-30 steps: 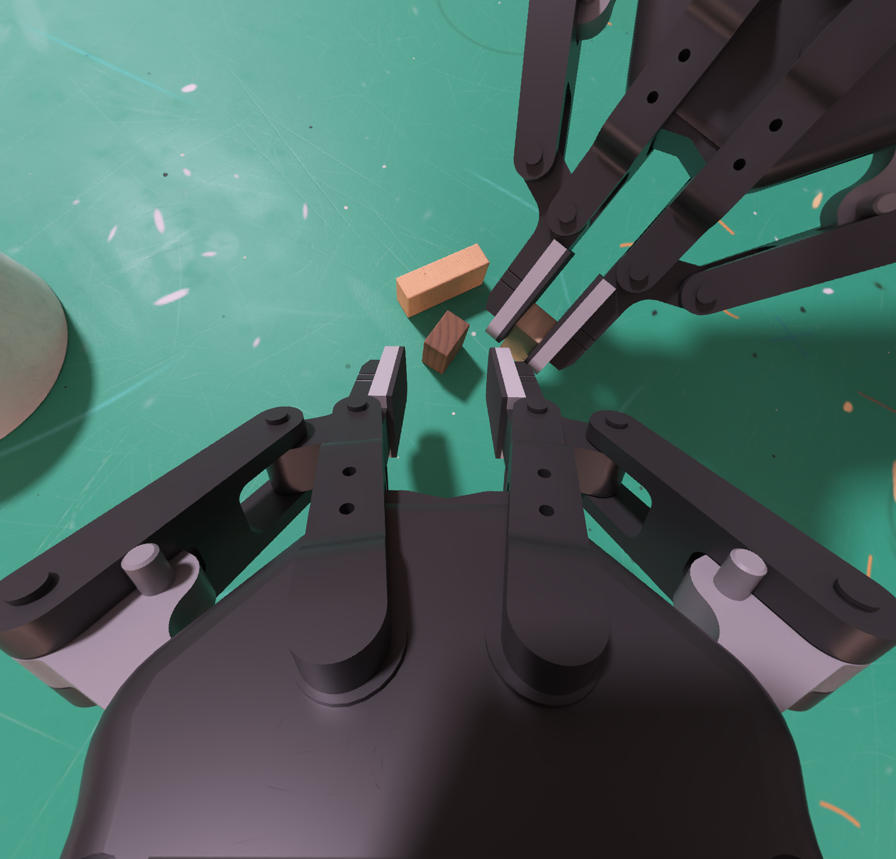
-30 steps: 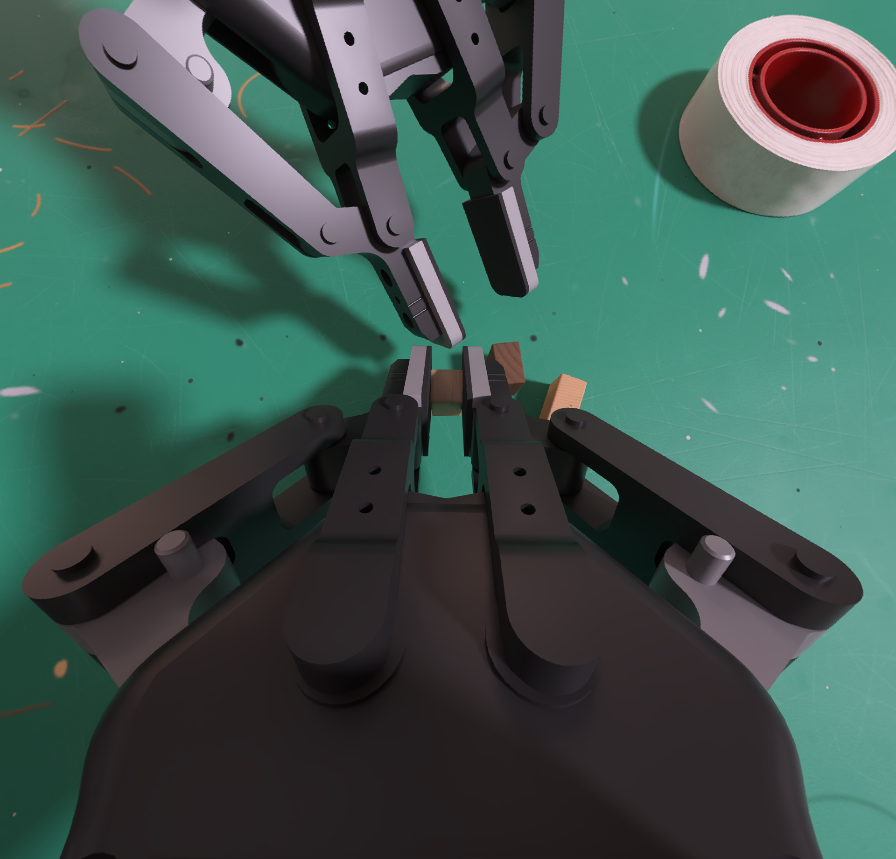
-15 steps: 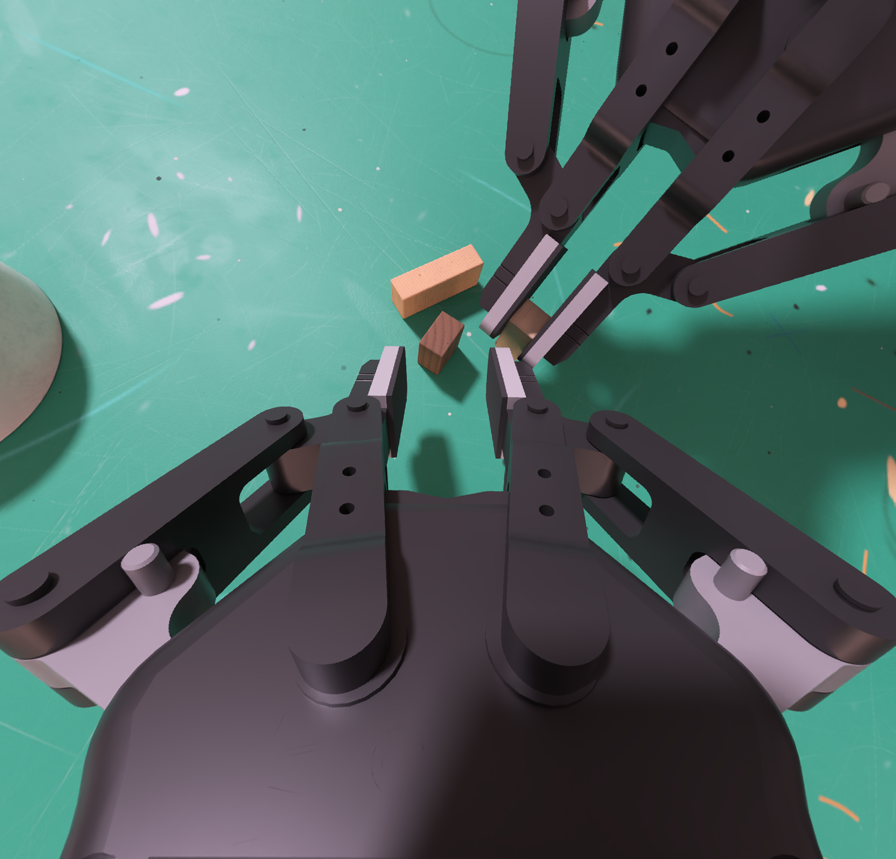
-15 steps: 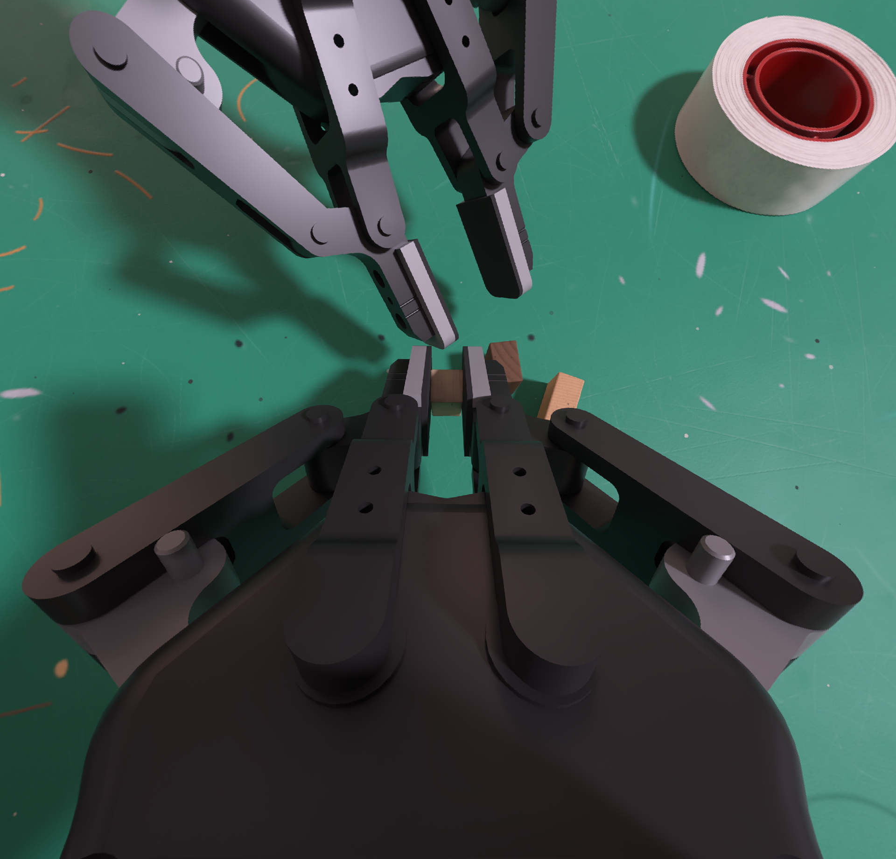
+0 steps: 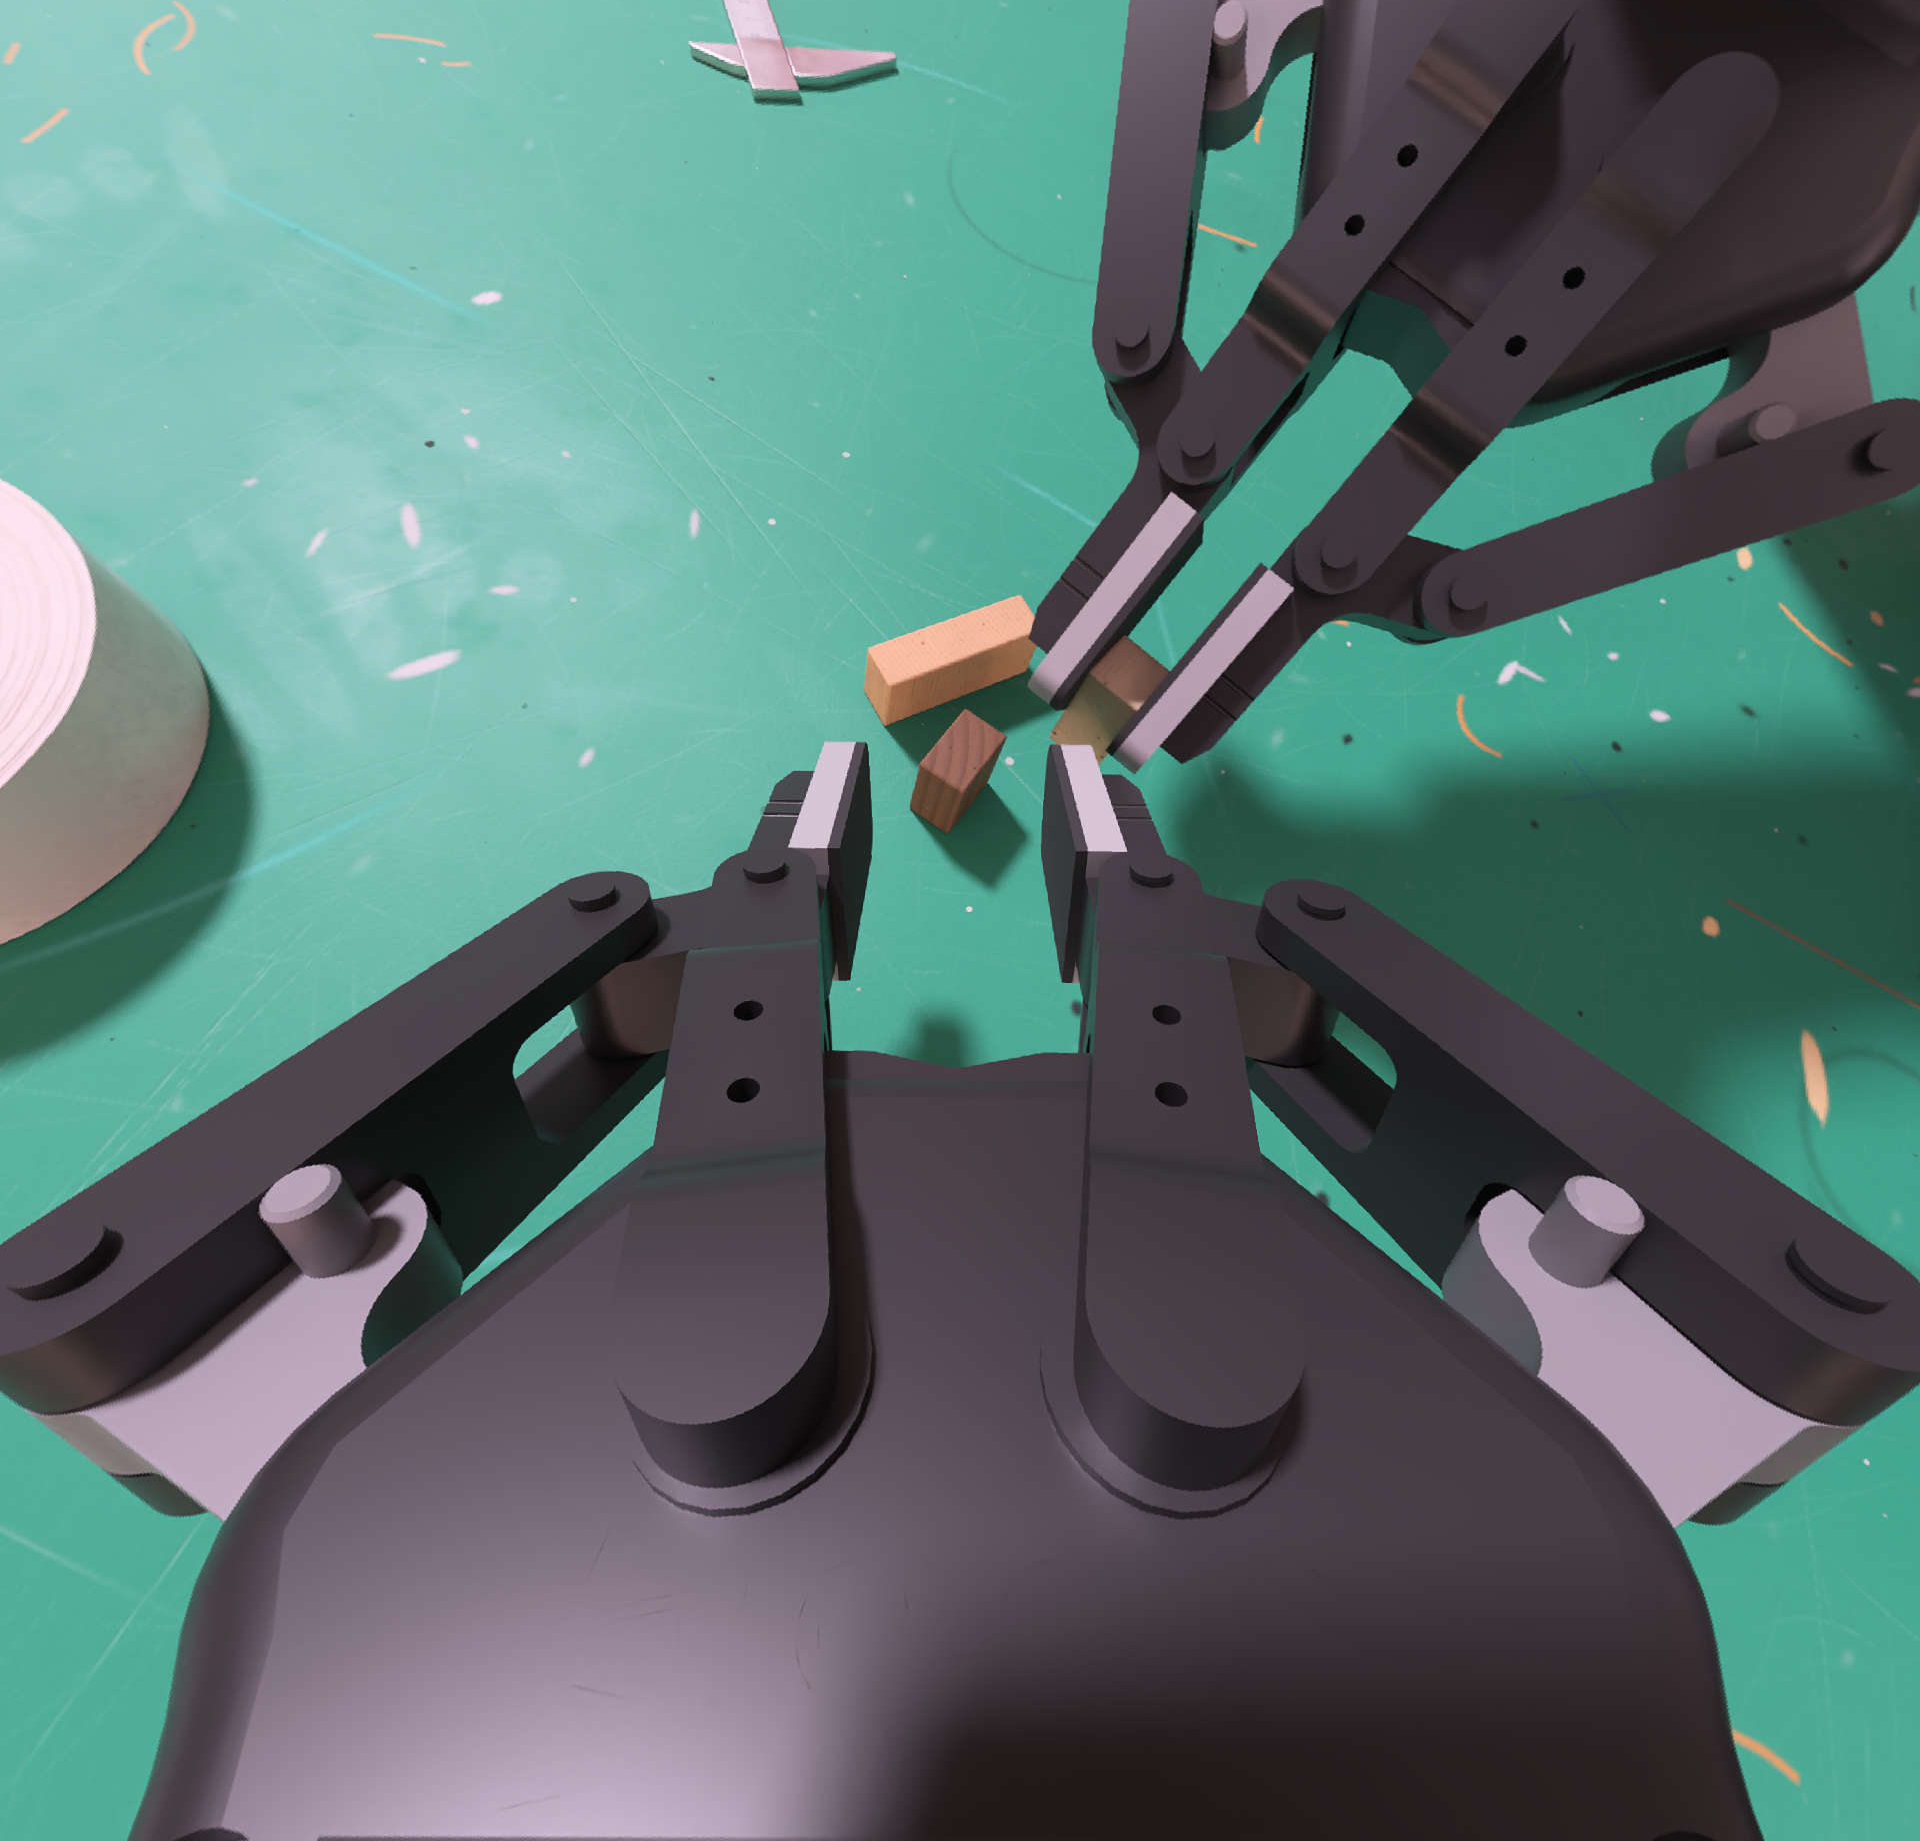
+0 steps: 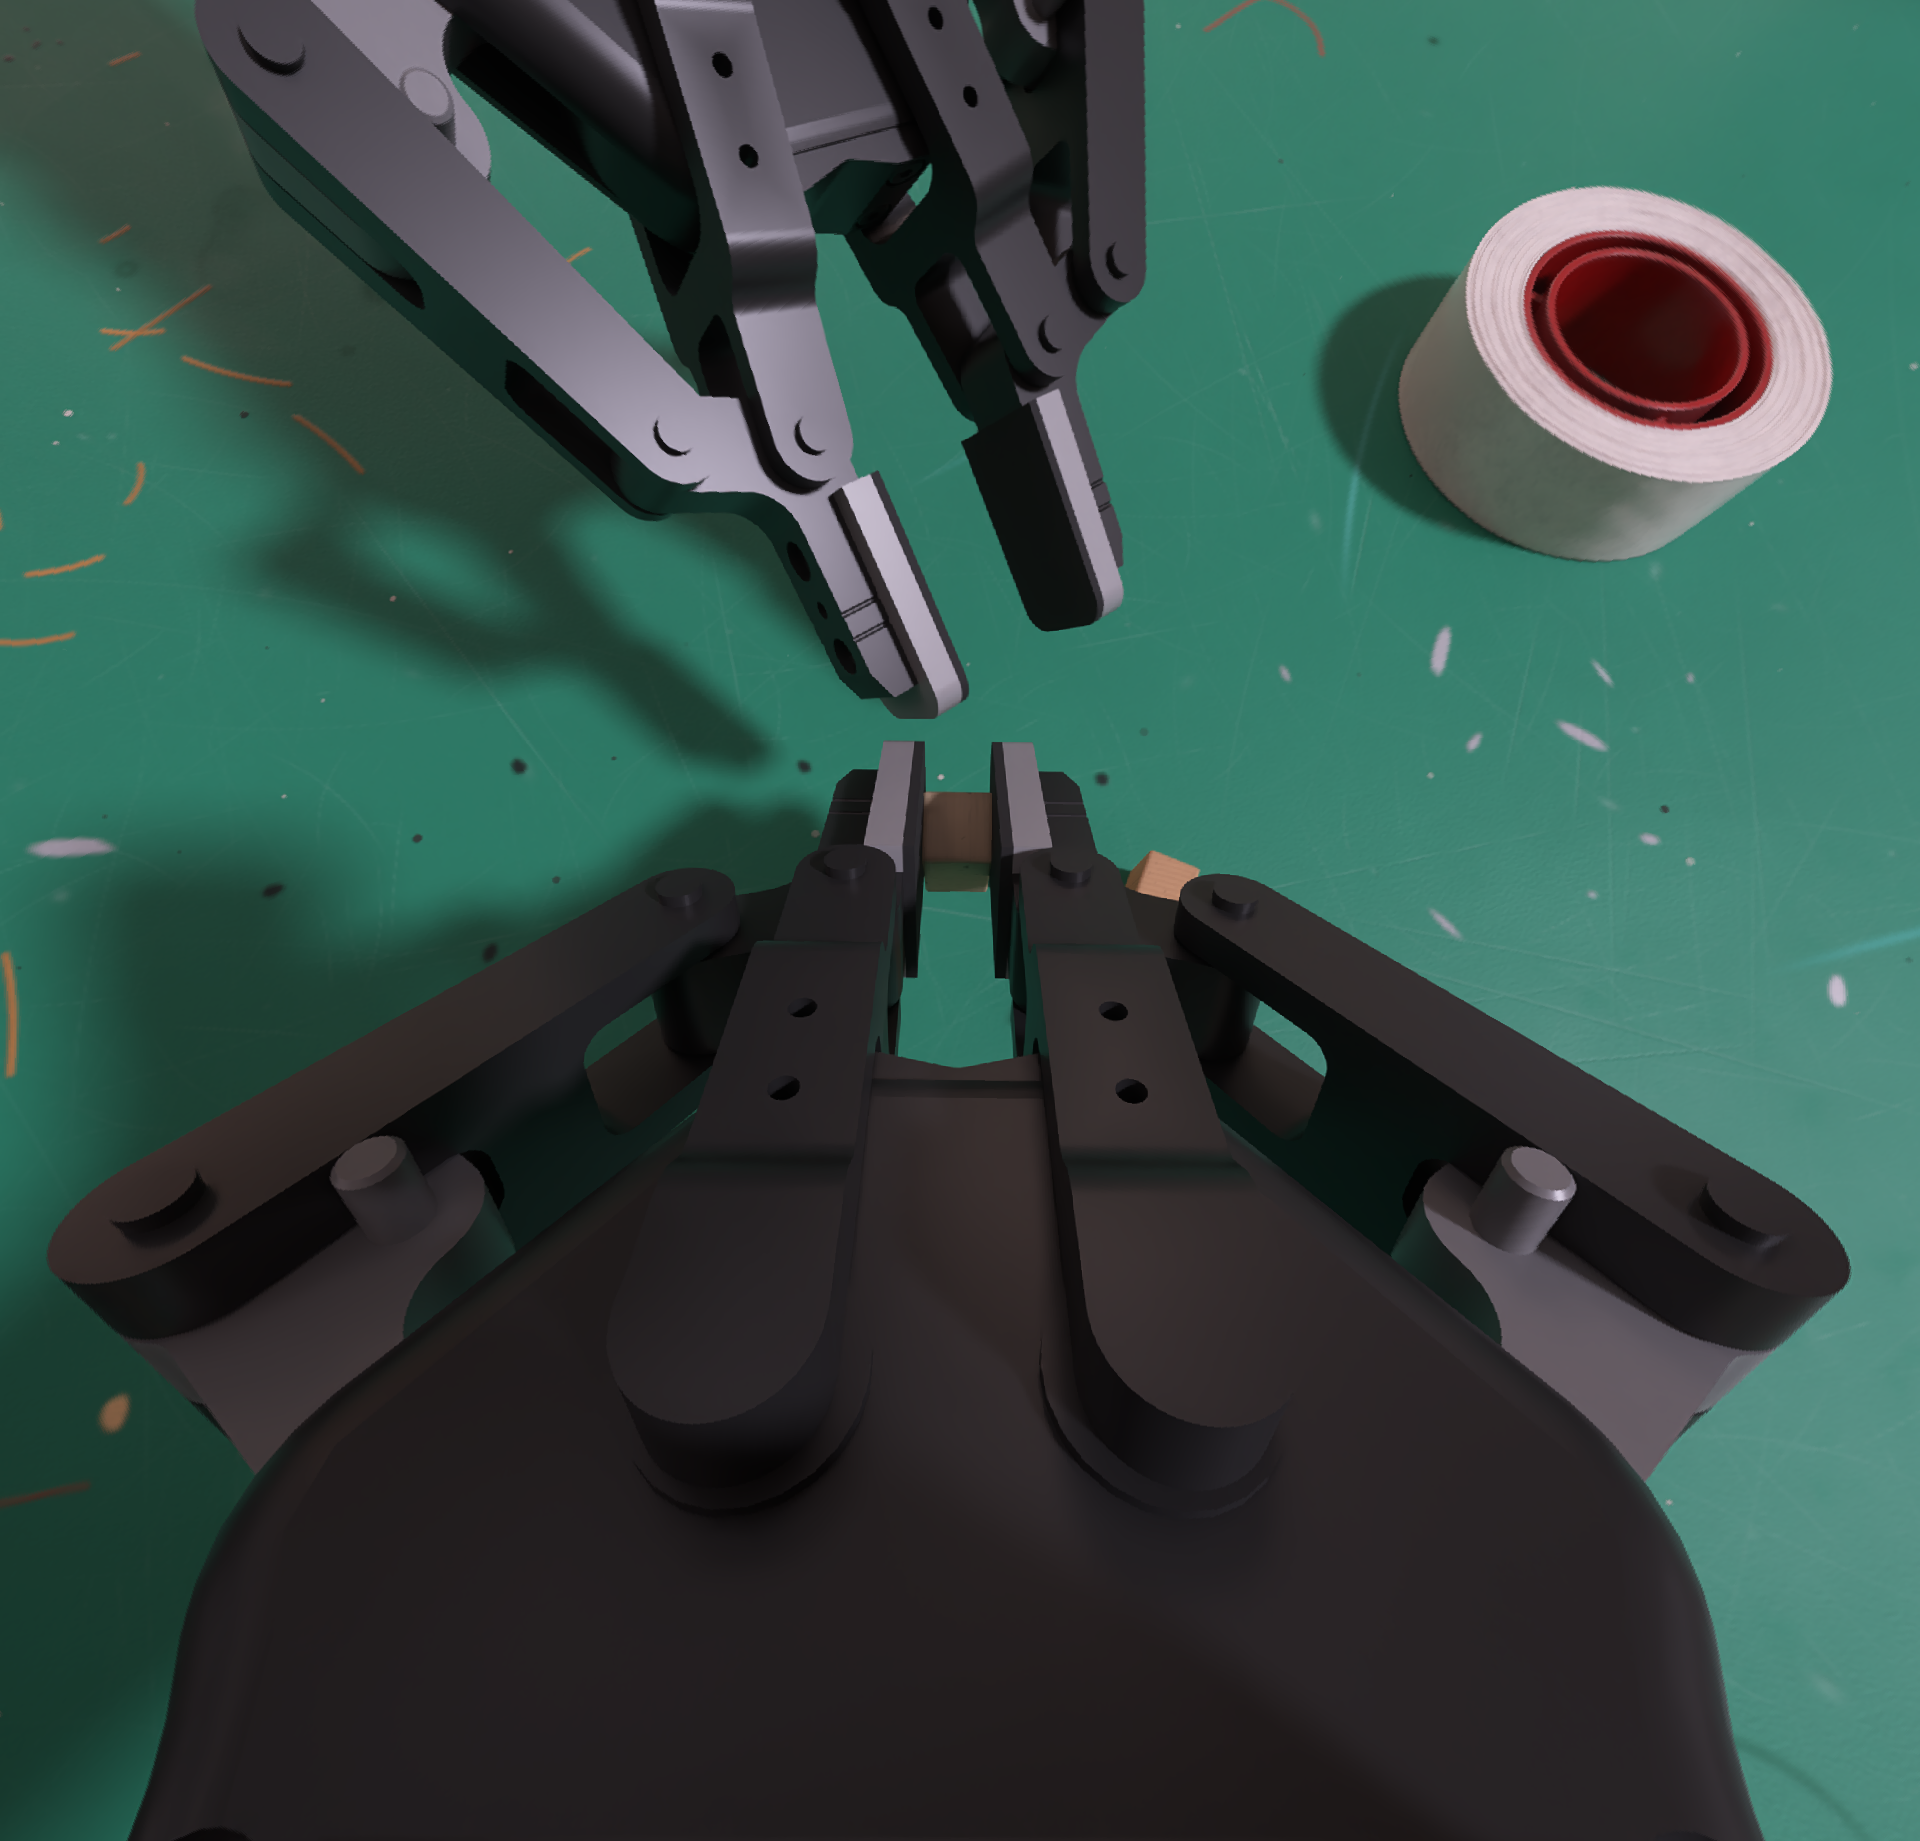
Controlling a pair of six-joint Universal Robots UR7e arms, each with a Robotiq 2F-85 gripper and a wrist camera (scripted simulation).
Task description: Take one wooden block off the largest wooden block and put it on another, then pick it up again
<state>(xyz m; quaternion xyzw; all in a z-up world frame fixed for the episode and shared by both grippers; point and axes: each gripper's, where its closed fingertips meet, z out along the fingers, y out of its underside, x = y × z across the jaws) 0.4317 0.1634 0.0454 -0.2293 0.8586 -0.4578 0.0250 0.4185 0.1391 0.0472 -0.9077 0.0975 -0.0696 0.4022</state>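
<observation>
My right gripper [image 6: 956, 765] is shut on a small light wooden block [image 6: 956, 823]; in the left wrist view this gripper [image 5: 1091, 719] holds the block [image 5: 1127, 671] just above the green mat. A long light orange block [image 5: 951, 657] lies flat beside it, its end showing in the right wrist view [image 6: 1164, 875]. A small dark brown block [image 5: 956, 768] lies on the mat just ahead of my left gripper [image 5: 956, 789], which is open and empty. The left gripper [image 6: 995, 648] also shows opposite in the right wrist view.
A white tape roll with a red core [image 6: 1610, 378] stands on the green mat, at the far left in the left wrist view [image 5: 73, 711]. A metal caliper [image 5: 769, 25] lies at the back. Small shavings are scattered around.
Both wrist views have drawn back from the mat, and the caliper has come into sight. The right gripper has kept its hold on the light block. The left gripper has stayed open.
</observation>
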